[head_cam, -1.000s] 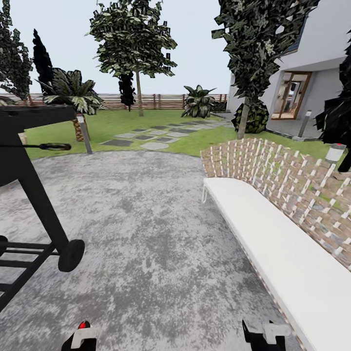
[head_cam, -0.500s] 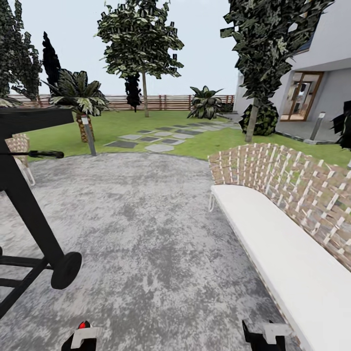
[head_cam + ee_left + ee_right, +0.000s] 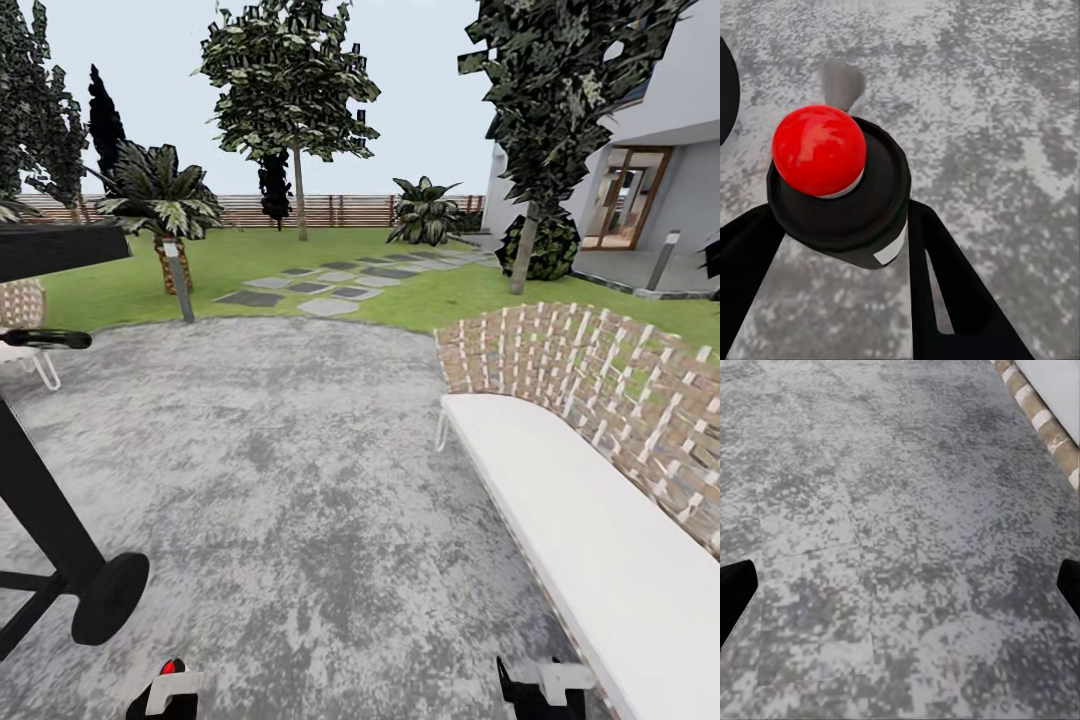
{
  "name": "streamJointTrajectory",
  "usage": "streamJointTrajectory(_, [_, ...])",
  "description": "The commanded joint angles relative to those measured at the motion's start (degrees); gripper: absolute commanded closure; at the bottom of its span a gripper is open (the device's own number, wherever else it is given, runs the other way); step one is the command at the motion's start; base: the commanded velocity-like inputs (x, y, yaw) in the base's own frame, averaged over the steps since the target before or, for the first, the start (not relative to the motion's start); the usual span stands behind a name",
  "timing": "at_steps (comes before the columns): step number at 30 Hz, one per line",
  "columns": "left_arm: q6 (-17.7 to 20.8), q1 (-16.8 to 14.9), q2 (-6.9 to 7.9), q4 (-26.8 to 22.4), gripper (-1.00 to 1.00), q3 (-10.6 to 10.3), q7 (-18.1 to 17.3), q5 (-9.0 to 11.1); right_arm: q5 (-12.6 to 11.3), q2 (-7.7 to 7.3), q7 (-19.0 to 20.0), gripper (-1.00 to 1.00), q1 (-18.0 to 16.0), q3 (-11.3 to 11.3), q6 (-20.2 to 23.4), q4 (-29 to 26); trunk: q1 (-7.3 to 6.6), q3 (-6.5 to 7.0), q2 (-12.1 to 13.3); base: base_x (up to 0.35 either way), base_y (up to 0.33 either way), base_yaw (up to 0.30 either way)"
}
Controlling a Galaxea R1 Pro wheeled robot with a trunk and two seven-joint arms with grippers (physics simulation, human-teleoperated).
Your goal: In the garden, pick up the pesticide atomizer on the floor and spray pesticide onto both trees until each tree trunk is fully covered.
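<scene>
Held in the left gripper (image 3: 832,247): the pesticide atomizer (image 3: 840,187), black body with a red tip, clamped between the two black fingers (image 3: 945,285). In the head view, seen as a red dot (image 3: 172,667) at the lower edge, above the white part of the left gripper (image 3: 165,695), cut off by the frame.

Right gripper (image 3: 540,690) also cut off at the lower edge of the head view. In the right wrist view, two dark fingertips (image 3: 735,592) far apart at both sides of the picture, nothing between them but grey paving (image 3: 900,540).

Open room: a wide grey mottled patio (image 3: 290,460) straight ahead, free up to its curved edge with the lawn (image 3: 420,295). On the right, bordered by a long white sofa (image 3: 590,540) with a woven back, running out of the frame. On the left, narrowed by a black wheeled stand (image 3: 60,540), its top and left part cut off; behind it a woven chair (image 3: 20,310), mostly hidden.

Beyond the edge, grey stepping stones (image 3: 320,290) over the lawn, a small lamp post (image 3: 178,280) near a palm-like plant (image 3: 160,200). One tree (image 3: 298,190) with a thin pale trunk far back near the brown fence (image 3: 340,210); the other tree (image 3: 524,255) nearer, at the right, in front of a round bush (image 3: 548,245). Trunk surface too small to make out. House (image 3: 640,180) at the right, partly cut off.
</scene>
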Motion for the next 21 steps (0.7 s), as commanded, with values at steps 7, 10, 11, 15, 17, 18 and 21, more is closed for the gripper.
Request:
streamJointTrajectory(7, [0.0,0.0,0.0,0.0,1.0,0.0,0.0,0.0,0.0,0.0,0.0,-1.0,0.0,0.0,0.0,0.0,0.0,0.0,0.0,0.339,0.0,0.0])
streamJointTrajectory(10, [0.0,0.0,0.0,0.0,1.0,0.0,0.0,0.0,0.0,0.0,0.0,-1.0,0.0,0.0,0.0,0.0,0.0,0.0,0.0,0.339,0.0,0.0])
streamJointTrajectory(11, [0.0,0.0,0.0,0.0,1.0,0.0,0.0,0.0,0.0,0.0,0.0,-1.0,0.0,0.0,0.0,0.0,0.0,0.0,0.0,0.339,0.0,0.0])
streamJointTrajectory(15, [0.0,0.0,0.0,0.0,1.0,0.0,0.0,0.0,0.0,0.0,0.0,-1.0,0.0,0.0,0.0,0.1,0.0,0.0,0.0,0.339,0.0,0.02])
streamJointTrajectory(17, [0.0,0.0,0.0,0.0,1.0,0.0,0.0,0.0,0.0,0.0,0.0,-1.0,0.0,0.0,0.0,0.1,0.0,0.0,0.0,0.339,0.0,0.125])
streamJointTrajectory(18, [0.0,0.0,0.0,0.0,1.0,0.0,0.0,0.0,0.0,0.0,0.0,-1.0,0.0,0.0,0.0,0.1,0.0,0.0,0.0,0.339,0.0,0.153])
streamJointTrajectory(21, [0.0,0.0,0.0,0.0,1.0,0.0,0.0,0.0,0.0,0.0,0.0,-1.0,0.0,0.0,0.0,0.1,0.0,0.0,0.0,0.339,0.0,0.071])
